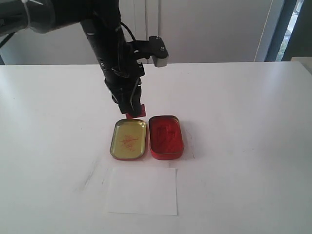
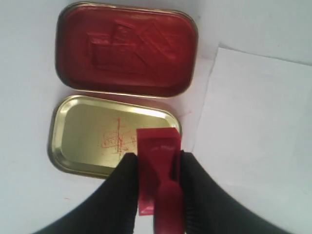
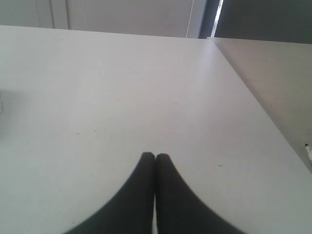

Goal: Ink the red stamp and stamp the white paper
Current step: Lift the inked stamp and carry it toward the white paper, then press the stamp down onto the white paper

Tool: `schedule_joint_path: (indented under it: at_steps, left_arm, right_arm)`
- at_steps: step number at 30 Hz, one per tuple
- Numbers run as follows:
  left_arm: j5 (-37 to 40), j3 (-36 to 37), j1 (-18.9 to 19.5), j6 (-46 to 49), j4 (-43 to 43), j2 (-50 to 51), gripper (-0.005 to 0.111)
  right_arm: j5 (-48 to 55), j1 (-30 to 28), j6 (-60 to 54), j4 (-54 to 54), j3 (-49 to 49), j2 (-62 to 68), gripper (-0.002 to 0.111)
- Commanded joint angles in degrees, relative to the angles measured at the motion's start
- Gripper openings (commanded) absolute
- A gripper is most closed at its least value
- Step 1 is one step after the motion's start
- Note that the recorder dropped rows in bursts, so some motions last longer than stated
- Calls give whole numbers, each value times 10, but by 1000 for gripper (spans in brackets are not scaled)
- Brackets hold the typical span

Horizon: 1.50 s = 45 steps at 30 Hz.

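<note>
My left gripper (image 1: 130, 108) (image 2: 157, 158) is shut on the red stamp (image 1: 136, 111) (image 2: 157, 165), its block base pointing down. It hangs high above the gold tin lid (image 1: 129, 139) (image 2: 87, 134). The open red ink-pad tin (image 1: 165, 136) (image 2: 126, 48) lies right of the lid. The white paper (image 1: 142, 190) (image 2: 253, 131) lies flat on the table in front of both tin halves. My right gripper (image 3: 155, 157) is shut on nothing, over bare table, and does not show in the exterior view.
The lid's inside carries faint red marks (image 2: 117, 139). The white table (image 1: 243, 122) stretches wide to the right. In the right wrist view, a second table surface (image 3: 273, 78) adjoins the white one.
</note>
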Motion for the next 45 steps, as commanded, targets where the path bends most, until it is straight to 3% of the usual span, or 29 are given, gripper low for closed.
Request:
schedule_joint_path:
  at_steps: [1,17,29,38,45]
  left_arm:
    - [52,58,0,8,-10,-45,0]
    - [21,248,0,46,-47,-154,0]
    - [-49,282,-7,94,-81,-151,0]
    - [-87,293,-47,115,-64,-109,0]
    - [-106,291,-55,148,-66,-79,0]
  right_arm:
    - [-8,-2,0,-5,3,-4,0]
    - [-8,-2,0,-5,3,-4,0]
    - [-8,-2,0,-5,3,-4,0]
    - [-8,-2,0,-5,3,-4,0]
    - [-8,-2,0,-5,3,-4,0]
